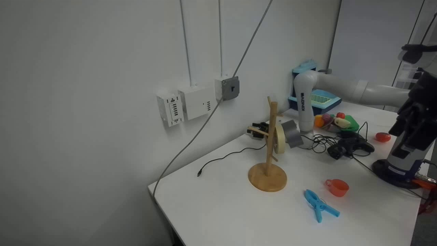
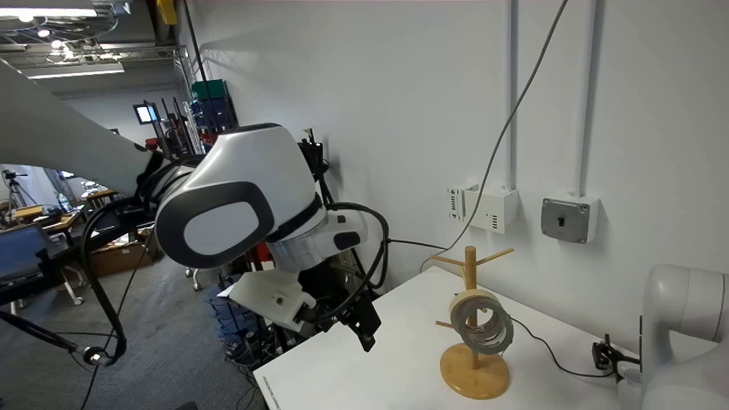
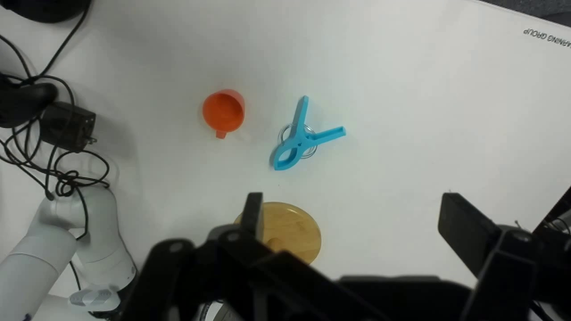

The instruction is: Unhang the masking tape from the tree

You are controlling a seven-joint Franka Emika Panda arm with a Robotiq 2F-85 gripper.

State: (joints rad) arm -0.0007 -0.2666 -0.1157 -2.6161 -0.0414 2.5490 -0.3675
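The tree (image 1: 271, 136) is a light-wood stand upright on the white table in both exterior views. The masking tape (image 1: 280, 139), a cream-tan ring, hangs on a side peg close against the post. It also shows in an exterior view (image 2: 459, 302), partly covered by a grey tape roll (image 2: 494, 336) hanging outside it. My gripper (image 2: 357, 327) is beside the tree and apart from it. In the wrist view it is open and empty (image 3: 357, 214). There its left finger overlaps the tree's round base (image 3: 296, 225), and the masking tape is hidden.
A blue clip (image 1: 319, 205) and a red cup (image 1: 338, 188) lie near the base. A white second arm (image 1: 305, 99) stands behind the tree, with black cables and a black device (image 1: 350, 145). A black clamp (image 2: 609, 354) sits near the wall. Toy food (image 1: 336, 121) lies farther back.
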